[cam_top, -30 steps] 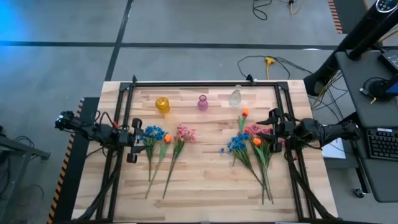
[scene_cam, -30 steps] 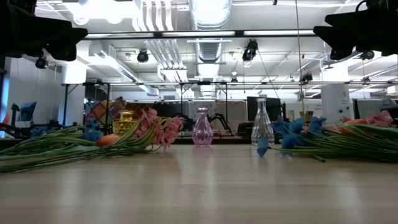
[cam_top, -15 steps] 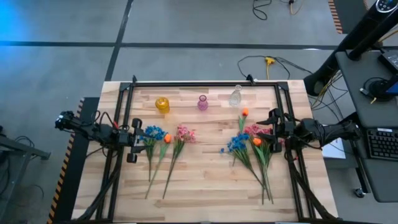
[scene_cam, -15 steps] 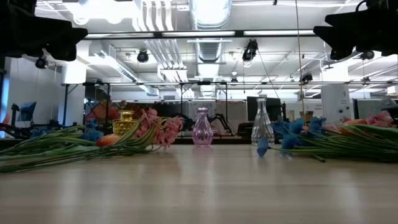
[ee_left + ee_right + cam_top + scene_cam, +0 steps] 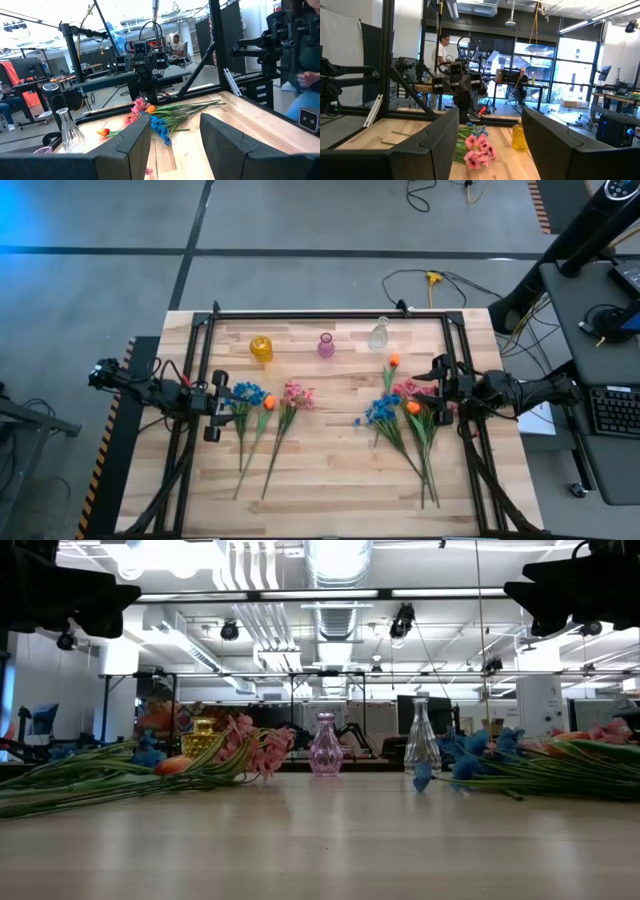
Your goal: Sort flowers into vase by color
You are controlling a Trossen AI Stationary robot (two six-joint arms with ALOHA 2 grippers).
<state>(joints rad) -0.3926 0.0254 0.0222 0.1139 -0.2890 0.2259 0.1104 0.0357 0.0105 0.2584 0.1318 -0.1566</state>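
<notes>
Two bunches of long green-stemmed flowers lie flat on the wooden table. The left bunch has blue (image 5: 246,393), orange (image 5: 269,402) and pink (image 5: 298,394) blooms. The right bunch (image 5: 405,408) mixes blue, pink and orange, and one orange bud (image 5: 394,361) lies apart, farther back. A yellow vase (image 5: 261,348), a pink vase (image 5: 326,345) and a clear vase (image 5: 378,335) stand upright along the far side. My left gripper (image 5: 218,402) hovers open at the left bunch's blooms. My right gripper (image 5: 440,385) hovers open beside the right bunch. Both point level across the table, holding nothing.
A black metal frame (image 5: 330,313) runs round the table's far and side edges. Bare wood lies between the two bunches and along the near edge (image 5: 330,490). A person (image 5: 300,75) sits beyond the table in the left wrist view.
</notes>
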